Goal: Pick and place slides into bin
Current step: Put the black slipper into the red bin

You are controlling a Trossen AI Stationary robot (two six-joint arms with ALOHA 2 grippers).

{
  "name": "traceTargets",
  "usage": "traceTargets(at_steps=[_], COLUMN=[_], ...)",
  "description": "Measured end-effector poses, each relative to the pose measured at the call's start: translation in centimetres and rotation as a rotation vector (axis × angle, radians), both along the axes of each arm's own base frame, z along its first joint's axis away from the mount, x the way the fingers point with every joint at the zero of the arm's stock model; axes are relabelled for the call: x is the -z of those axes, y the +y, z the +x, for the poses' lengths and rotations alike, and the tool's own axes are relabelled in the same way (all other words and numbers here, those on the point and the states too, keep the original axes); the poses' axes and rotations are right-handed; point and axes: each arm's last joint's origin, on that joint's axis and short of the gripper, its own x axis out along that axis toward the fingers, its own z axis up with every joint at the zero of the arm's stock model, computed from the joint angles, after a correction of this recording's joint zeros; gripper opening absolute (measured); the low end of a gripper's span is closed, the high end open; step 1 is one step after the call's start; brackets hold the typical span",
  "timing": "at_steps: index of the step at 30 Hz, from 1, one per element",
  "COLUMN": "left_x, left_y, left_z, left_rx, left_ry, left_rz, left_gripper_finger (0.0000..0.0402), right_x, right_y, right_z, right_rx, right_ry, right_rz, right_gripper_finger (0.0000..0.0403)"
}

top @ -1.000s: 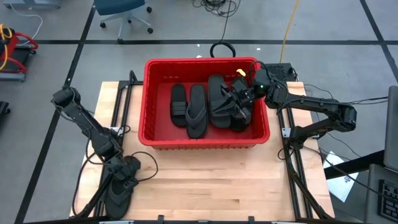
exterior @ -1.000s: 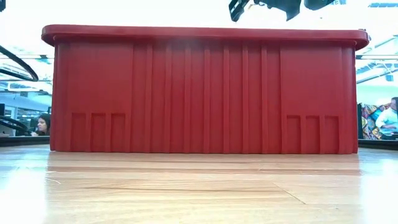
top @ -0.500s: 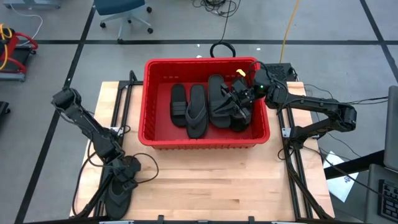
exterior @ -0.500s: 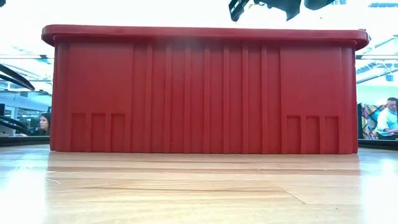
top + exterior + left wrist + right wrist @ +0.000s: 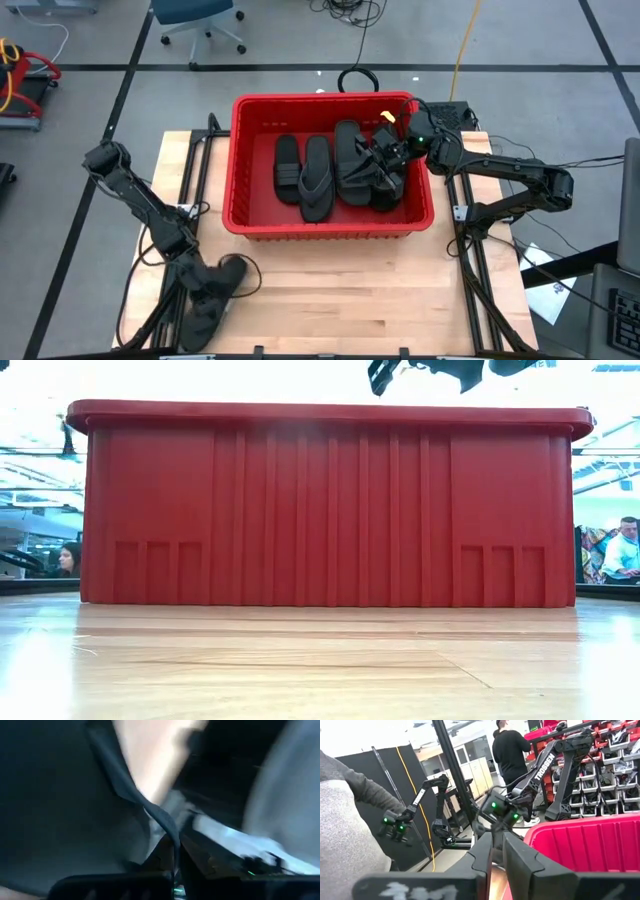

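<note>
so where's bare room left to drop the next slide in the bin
Bare floor along the bin's left wall, beside the leftmost slide, and a strip by the far wall. Crowded on the right, where the right pincer hangs over piled slides.

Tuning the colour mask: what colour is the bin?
Red, solid all over. The bin shows best in the low view, ribbed wall facing the camera.

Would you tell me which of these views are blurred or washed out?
Left wrist view: heavy motion blur, only the gripper's fingers and a dark slide strap nameable. Low view: room behind the bin blown out white, glare on the table. High view: evenly lit, sharp. Right wrist view: mostly clear, upper corner overexposed.
</note>
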Motion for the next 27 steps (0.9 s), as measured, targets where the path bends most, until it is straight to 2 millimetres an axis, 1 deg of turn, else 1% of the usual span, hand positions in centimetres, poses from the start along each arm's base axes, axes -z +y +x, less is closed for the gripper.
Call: traceTargets(at_steps=[3,7,10,13,16,19,21,25,27], left_x=[-2.1,-7.0,-10.3,-13.3,-15.9,-18.9,-20.9,-24.5,-25.8], left_y=[-1.0,-2.2,-1.8,-0.3,2.1,4.8,6.8,10.9,12.8], left_z=[0.6,1.2,1.7,2.1,2.5,3.0,3.2,3.1,3.0], left_rx=[0.017,0.065,0.066,0.045,0.011,-0.014,-0.041,-0.115,-0.142], left_ry=[-0.155,-0.468,-0.619,-0.694,-0.794,-0.954,-1.031,-1.119,-1.096], left_rz=[-0.167,-0.385,-0.418,-0.386,-0.253,-0.071,0.065,0.444,0.658], left_gripper_finger=[0.0004,0.0005,0.0003,0.0004,0.0002,0.0002,0.0002,0.0001,0.0001], right_x=[0.0,0.0,0.0,0.0,0.0,0.0,0.0,0.0,0.0], right_y=[0.0,0.0,0.0,0.0,0.0,0.0,0.0,0.0,0.0], right_z=[0.0,0.0,0.0,0.0,0.0,0.0,0.0,0.0,0.0], right_rx=[-0.001,-0.002,-0.002,-0.002,-0.001,0.0,-0.001,0.002,0.028], right_ry=[0.0,0.0,0.0,-0.003,-0.007,-0.015,-0.018,-0.024,-0.024], right_rz=[0.0,0.0,0.0,-0.005,-0.013,-0.028,-0.03,-0.039,-0.039], right_gripper_finger=[0.0034,0.0034,0.0034,0.0034,0.0034,0.0034,0.0034,0.0034,0.0034])
